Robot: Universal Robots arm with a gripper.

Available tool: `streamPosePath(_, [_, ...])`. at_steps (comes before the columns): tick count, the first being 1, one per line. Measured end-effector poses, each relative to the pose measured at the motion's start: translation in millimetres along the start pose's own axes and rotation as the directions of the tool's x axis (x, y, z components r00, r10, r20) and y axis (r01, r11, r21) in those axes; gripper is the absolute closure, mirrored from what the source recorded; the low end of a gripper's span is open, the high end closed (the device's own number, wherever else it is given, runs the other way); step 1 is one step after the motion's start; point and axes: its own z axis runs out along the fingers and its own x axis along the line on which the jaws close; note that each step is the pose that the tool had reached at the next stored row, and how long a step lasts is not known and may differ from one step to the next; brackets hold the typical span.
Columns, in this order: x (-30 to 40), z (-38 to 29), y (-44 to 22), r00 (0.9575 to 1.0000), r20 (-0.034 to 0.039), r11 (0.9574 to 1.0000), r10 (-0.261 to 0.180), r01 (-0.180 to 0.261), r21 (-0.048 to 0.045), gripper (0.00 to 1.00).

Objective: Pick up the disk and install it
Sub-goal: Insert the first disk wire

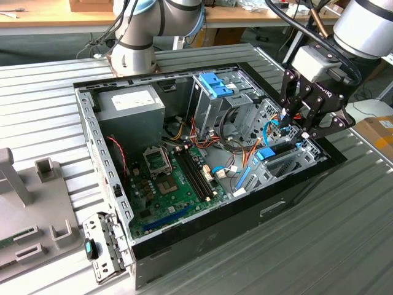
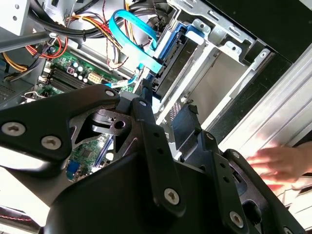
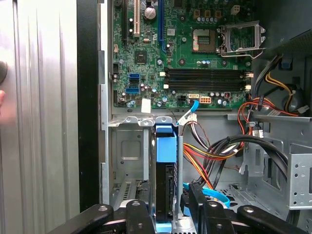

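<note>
Grey ribbed metal table (image 1: 344, 233), open black computer case (image 1: 245, 227) on it, your black gripper (image 1: 298, 131) over the drive bay (image 3: 129, 151), grip state not determinable, blue-bracketed grey-silver disk (image 3: 165, 180) on edge in that bay.

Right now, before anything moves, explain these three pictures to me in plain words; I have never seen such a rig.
The machine is a jointed robot arm ending in a black gripper. The exterior view comes from a camera off the arm and shows an open computer case lying on a ribbed metal table, with its green motherboard and coloured wires inside. Both wrist views come from cameras riding on the arm, looking past the gripper into the case. The gripper is at the drive bay, where the disk, a grey drive with a blue bracket, stands on edge. Whether it is gripped cannot be told. A person's hand shows outside the case.
</note>
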Motion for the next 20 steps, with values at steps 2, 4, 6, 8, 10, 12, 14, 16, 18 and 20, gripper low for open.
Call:
streamPosePath(2, [0.0, 0.0, -0.8, 1.0000, -0.0001, 1.0000, 0.000, 0.000, -0.0001, 0.56])
streamPosePath(4, [0.0, 0.0, -0.8, 1.0000, -0.0001, 1.0000, 0.000, 0.000, -0.0001, 0.56])
streamPosePath(6, [0.0, 0.0, -0.8, 1.0000, -0.0001, 1.0000, 0.000, 0.000, -0.0001, 0.56])
streamPosePath(8, [0.0, 0.0, -0.8, 1.0000, 0.0000, 1.0000, 0.000, 0.000, 0.0000, 0.56])
streamPosePath(10, [0.0, 0.0, -0.9, 1.0000, -0.0001, 1.0000, 0.000, 0.000, 0.0000, 0.56])
streamPosePath(12, [-0.2, 0.1, -0.9, 1.0000, 0.0001, 1.0000, 0.000, 0.000, 0.0000, 0.56])
streamPosePath(14, [-1.2, 0.1, -3.2, 1.0000, 0.0000, 1.0000, -0.006, 0.006, -0.0002, 0.56])
streamPosePath(16, [-3.5, 0.1, -5.4, 0.9997, 0.0003, 0.9997, -0.024, 0.024, -0.0009, 0.56])
streamPosePath(18, [-5.0, 0.4, -7.6, 0.9989, 0.0010, 0.9989, -0.046, 0.046, -0.0017, 0.56])
streamPosePath(20, [-5.9, 0.5, -11.0, 0.9977, 0.0014, 0.9977, -0.068, 0.068, -0.0024, 0.56])
